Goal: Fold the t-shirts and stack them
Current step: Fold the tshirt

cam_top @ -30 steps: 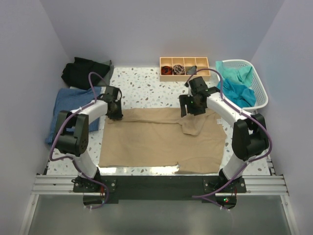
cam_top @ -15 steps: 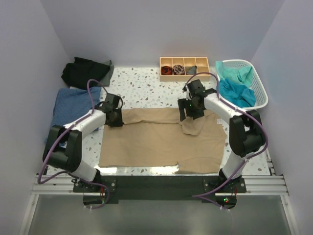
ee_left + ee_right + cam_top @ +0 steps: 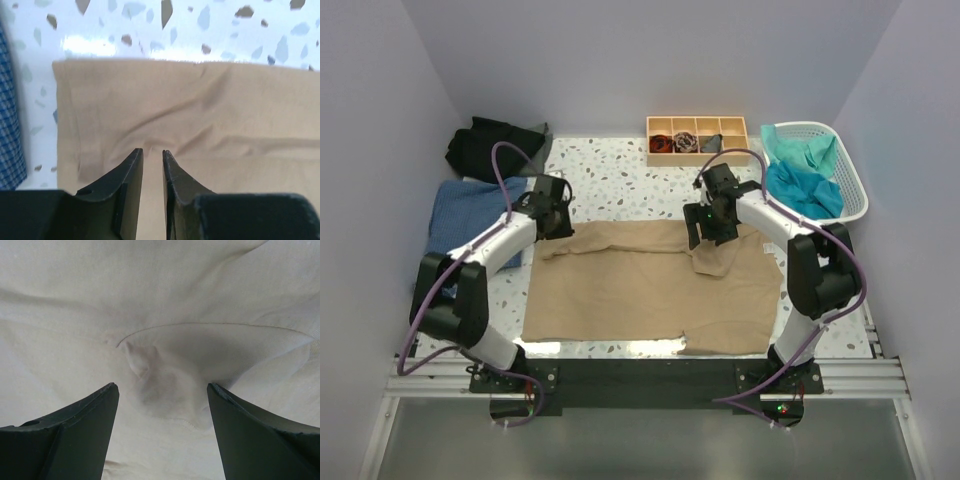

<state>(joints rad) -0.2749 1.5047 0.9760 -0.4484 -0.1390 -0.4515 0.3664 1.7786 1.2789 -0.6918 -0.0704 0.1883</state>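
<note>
A large tan t-shirt (image 3: 640, 285) lies spread on the speckled table, with a bunched fold at its upper right. My left gripper (image 3: 555, 225) is at the shirt's far left corner. In the left wrist view its jaws (image 3: 150, 151) are almost together above the tan cloth (image 3: 200, 100), and creases run toward the tips. My right gripper (image 3: 710, 228) hovers over the bunched part. In the right wrist view it (image 3: 162, 385) stands wide open above a curved seam and a pucker of the cloth (image 3: 160, 315). A denim-blue t-shirt (image 3: 460, 220) and a black one (image 3: 490, 145) lie at the left.
A white laundry basket (image 3: 855, 195) at the back right holds teal t-shirts (image 3: 800, 180). A wooden tray (image 3: 660, 158) with compartments stands at the back centre. Bare speckled table (image 3: 620, 180) lies between the tan shirt and the tray. Blue cloth (image 3: 7, 125) borders the shirt's left edge.
My left gripper rose a little over the shirt's corner, and the corner creased. My right gripper barely moved and stayed open.
</note>
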